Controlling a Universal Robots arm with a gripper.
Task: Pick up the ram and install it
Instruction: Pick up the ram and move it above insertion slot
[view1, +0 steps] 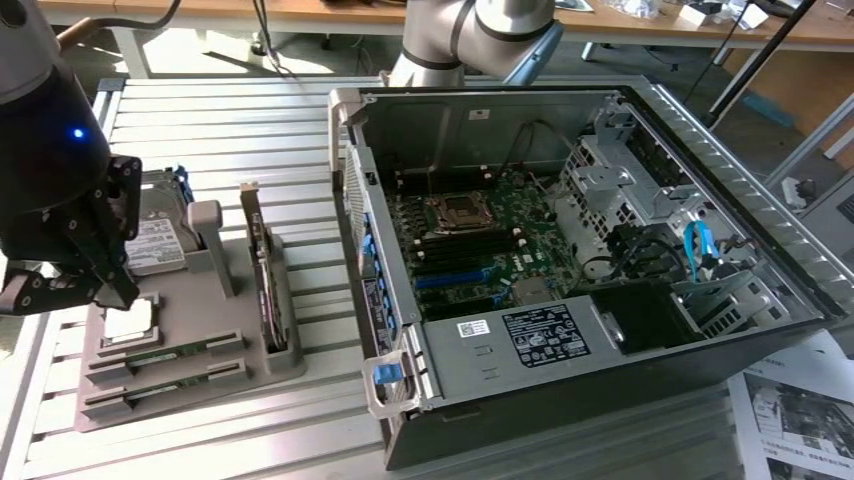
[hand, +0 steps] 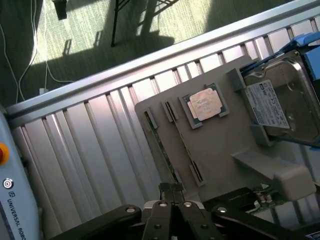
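The gripper (view1: 70, 288) (hand: 172, 189) hangs over the left end of the counter (view1: 227, 130) (hand: 95, 150), at the exterior view's left, above the near left part of a grey holder tray (view1: 274, 372) (hand: 225, 145). In the wrist view its fingers (hand: 161, 212) are pressed together with nothing between them.

The ram (view1: 163, 387) (hand: 161, 145) lies on edge in the nearest slot of the tray, a thin green stick held by a small bracket at each end. The closed fingertips are over one end of it; they are well above it, not touching it. A second stick (view1: 171, 353) (hand: 183, 142) lies parallel in the next slot, just beside the first.

Farther back on the tray, next to the second stick, the square silver processor chip (view1: 130, 322) (hand: 205, 105) lies flat in its recess. Beyond it the hard drive (view1: 158, 240) (hand: 280, 105) leans in a cradle with blue rails. A dark expansion card (view1: 263, 275) stands upright along the tray's right side.

To the right of the tray, well apart from the gripper, the computer case (view1: 534, 400) lies open on its side. Its green motherboard (view1: 497, 240) faces up, with the processor socket near the middle. A printed sheet (view1: 801, 420) lies at the near right corner.
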